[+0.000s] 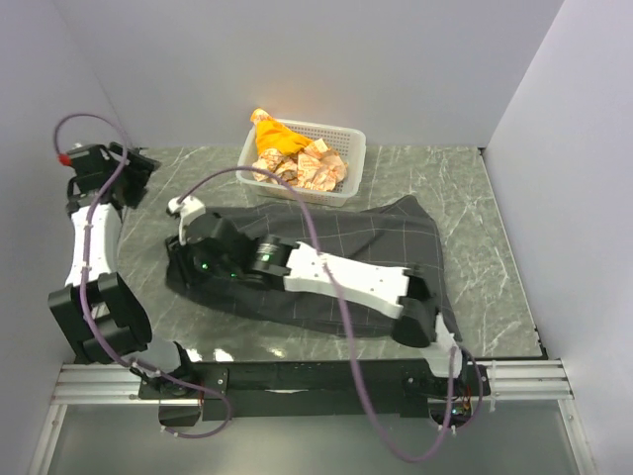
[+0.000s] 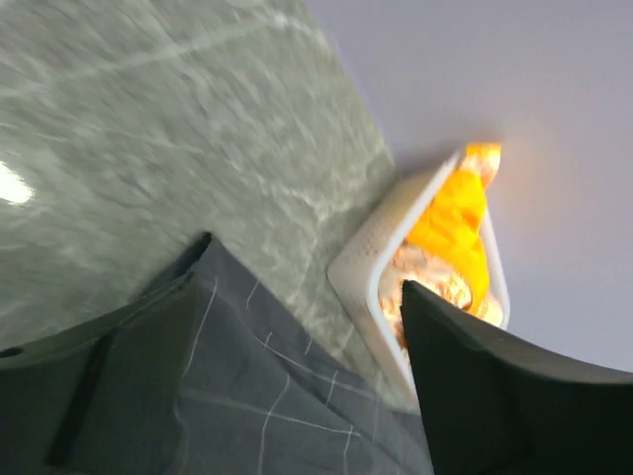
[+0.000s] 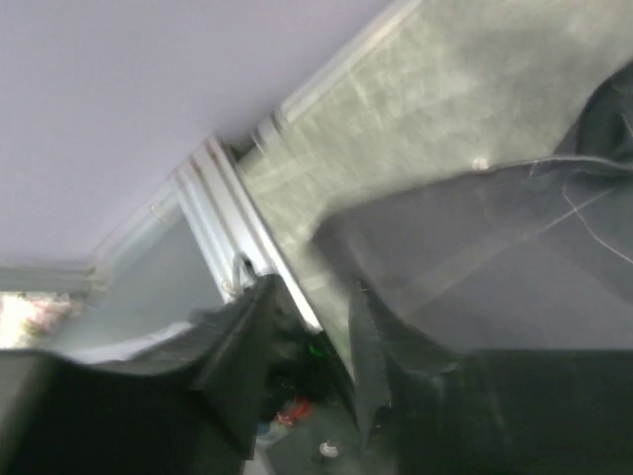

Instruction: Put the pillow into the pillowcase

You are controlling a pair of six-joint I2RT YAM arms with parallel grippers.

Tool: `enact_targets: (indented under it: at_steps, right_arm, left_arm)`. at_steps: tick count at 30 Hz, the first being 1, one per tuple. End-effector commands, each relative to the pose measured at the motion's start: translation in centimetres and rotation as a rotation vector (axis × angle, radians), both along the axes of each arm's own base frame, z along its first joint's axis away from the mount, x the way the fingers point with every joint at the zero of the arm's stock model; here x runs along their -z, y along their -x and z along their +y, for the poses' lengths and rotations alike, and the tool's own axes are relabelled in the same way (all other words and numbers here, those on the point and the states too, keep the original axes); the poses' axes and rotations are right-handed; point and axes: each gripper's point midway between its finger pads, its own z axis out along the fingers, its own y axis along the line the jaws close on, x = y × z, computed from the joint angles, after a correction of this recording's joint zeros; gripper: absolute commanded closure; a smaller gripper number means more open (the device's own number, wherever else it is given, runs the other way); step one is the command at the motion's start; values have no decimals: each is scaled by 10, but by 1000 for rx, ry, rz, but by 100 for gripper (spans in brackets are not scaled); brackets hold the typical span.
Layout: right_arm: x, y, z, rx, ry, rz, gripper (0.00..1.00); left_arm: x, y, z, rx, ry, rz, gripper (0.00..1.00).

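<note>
White walls close in a grey marble tabletop. The pillowcase lies plump across its middle, from near the left edge toward the near right corner. No cream of the pillow shows anywhere, so it is probably fully inside and the task looks all but done. The right gripper sits at the case's left end, fingers slightly parted, gripping nothing. The left gripper hangs spread and empty over the far left corner. What seems left is working on the case's left end with both grippers.

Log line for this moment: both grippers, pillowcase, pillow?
left gripper: open, off the pillowcase | right gripper: jaws apart, at pillowcase left end | pillow: not visible
</note>
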Motion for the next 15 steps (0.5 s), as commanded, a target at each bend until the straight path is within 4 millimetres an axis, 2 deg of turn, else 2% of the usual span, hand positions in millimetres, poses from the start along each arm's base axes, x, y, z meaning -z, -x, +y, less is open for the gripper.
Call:
enact_targets:
  at_steps: [1,2,3,4,5,6,7,8,9,10,11,12,13,14,15]
  right_arm:
    - [-9,26,15,-163,-46,-24,44]
    - [4,24,9,-145,-11,-23,41]
    - [-12,23,-5,-124,-21,-45,38]
    - [4,20,-20,-95,31,-44,29]
    - [-20,8,-46,4,16,-84,24]
    - [-21,2,-65,59,34,-95,17]
    - [12,-1,-89,109,111,-83,14]
    - [-14,-4,-121,168,60,-90,13]
    - [-9,-21,-147,282,59,-69,11]
    - [32,-23,-177,338,137,-39,11]
    - [18,-25,-210,408,84,-27,10]
    - [30,-39,-239,514,74,24,10]
    - [73,-35,-268,559,147,54,10]
    - [60,-31,-294,621,55,91,10]
    - [71,-31,-316,678,49,108,10]
  left_arm:
    - [-40,27,17,-39,-164,-38,10]
    - [-41,30,16,-35,-169,-40,11]
    - [-47,33,11,-21,-163,-63,14]
    - [-41,36,0,3,-143,-58,15]
    - [-39,39,-8,14,-137,-59,16]
    - [-43,46,-12,-10,-159,-73,18]
    - [-27,50,-32,17,-156,-52,19]
    - [-22,55,-41,25,-164,-52,19]
    - [-25,62,-47,12,-184,-69,20]
    - [-8,68,-71,57,-163,-48,21]
    - [-1,73,-82,76,-152,-42,21]
    - [-2,78,-96,103,-143,-67,23]
    - [14,86,-125,172,-131,-49,24]
    - [18,92,-138,197,-125,-44,25]
    - [23,98,-153,238,-119,-42,27]
